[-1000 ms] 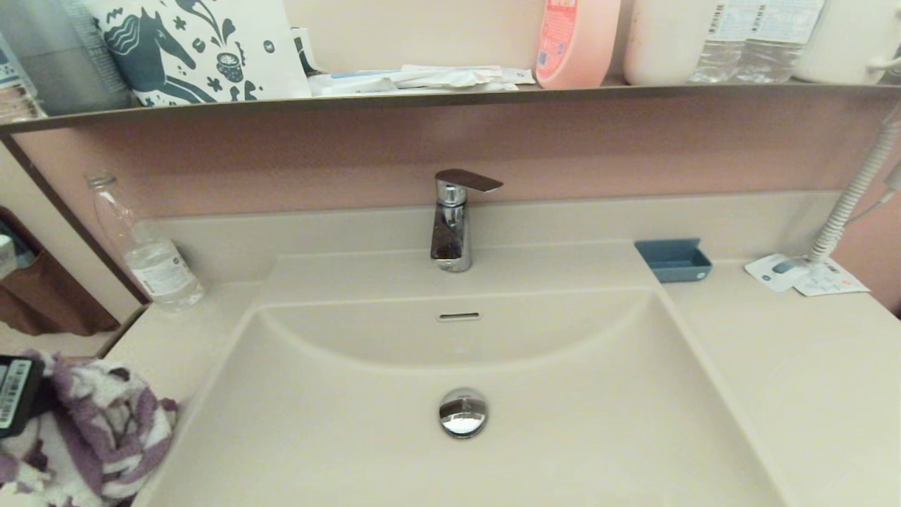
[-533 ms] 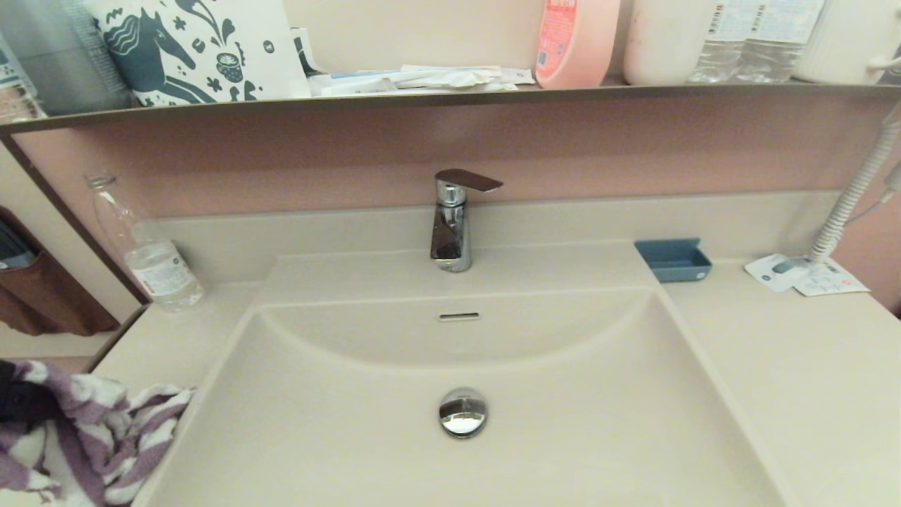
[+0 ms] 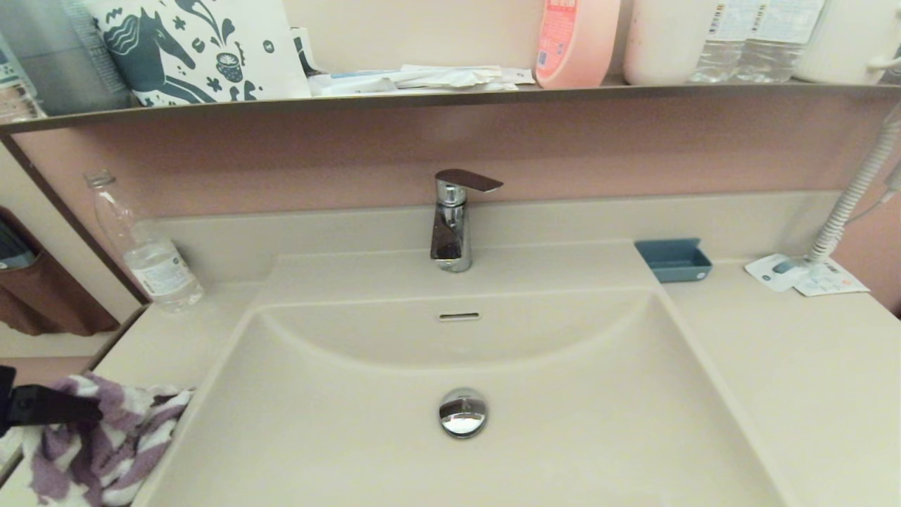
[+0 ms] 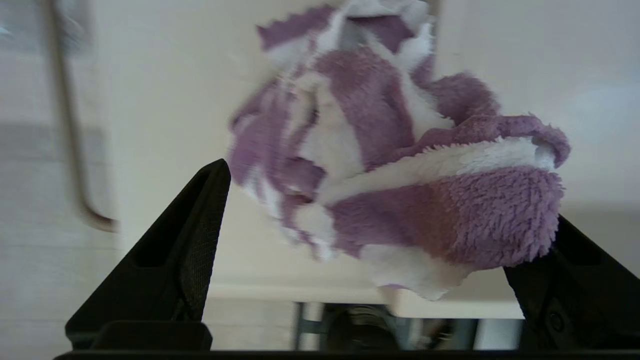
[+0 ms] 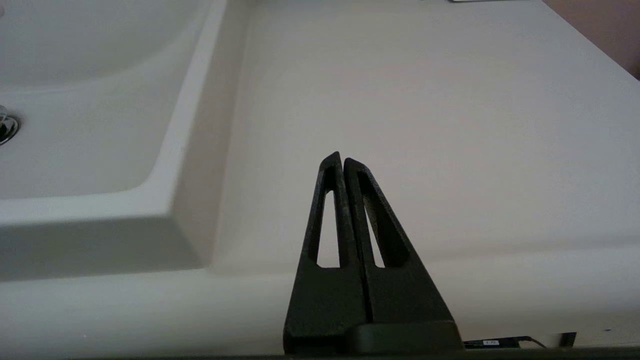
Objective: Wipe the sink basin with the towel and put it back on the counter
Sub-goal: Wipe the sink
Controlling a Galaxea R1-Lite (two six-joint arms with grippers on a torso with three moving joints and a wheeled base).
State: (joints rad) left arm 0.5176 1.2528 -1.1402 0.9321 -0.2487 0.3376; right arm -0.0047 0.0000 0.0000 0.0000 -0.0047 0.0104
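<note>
towel [image 3: 105,440], purple and white striped, lies bunched on the counter [image 3: 795,366] at the near left corner, just beside the left rim of the sink basin [image 3: 563,422], with one fold reaching the rim. the left tool [image 3: 49,407] sits low at the left border of the head view, a dark finger lying level across the top of the cloth and pointing toward the basin. in the left wrist view the left tool [image 4: 385,210] has its two fingers spread wide, released; the towel [image 4: 395,165] sits between them, its fluffy end touching one finger while the other finger stands apart from it, so nothing is clamped. the right tool [image 5: 344,162] is not seen in the head view; its wrist view shows it low at the front edge of the counter [image 5: 425,100], right of the sink basin [image 5: 90,100], fingers pressed together, clenched on nothing, pointing across the flat top toward the back. the basin holds only its chrome drain plug [image 3: 463,412].
</note>
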